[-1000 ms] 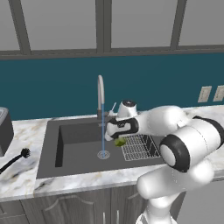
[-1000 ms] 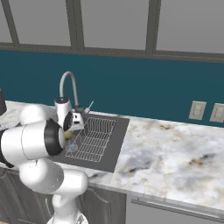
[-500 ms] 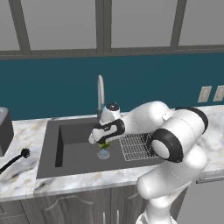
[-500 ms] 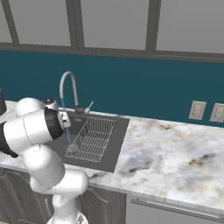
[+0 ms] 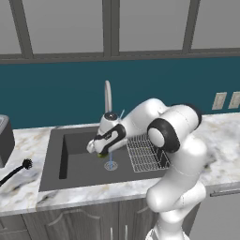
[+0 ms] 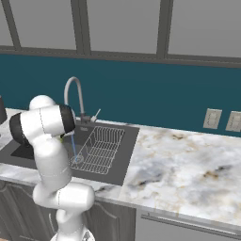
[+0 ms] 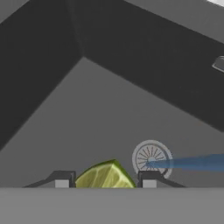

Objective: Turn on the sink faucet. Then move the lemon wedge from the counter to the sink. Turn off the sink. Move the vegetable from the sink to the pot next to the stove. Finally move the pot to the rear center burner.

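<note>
Lemon wedge [image 7: 105, 176]: clamped between the fingers [image 7: 62, 179], point toward twelve o'clock; held above the sink [image 7: 87, 109] floor, drain [image 7: 151, 158] at two o'clock under running water.

The counter [image 6: 188, 160] looks like polished marble, white-grey with brownish veins and a soft sheen. The sink [image 5: 75, 159] is a smooth, matt dark grey basin, its round drain [image 7: 151, 158] bright ribbed metal. The sink faucet [image 6: 73, 94] reads as brushed grey metal, and the rack [image 6: 101, 148] beside it is thin shiny wire. The lemon wedge [image 7: 105, 176] shows moist, glossy yellow-green flesh with a smooth darker rind. The hand [image 5: 99, 149] has a glossy white plastic shell with matt dark fingers [image 7: 63, 179].
</note>
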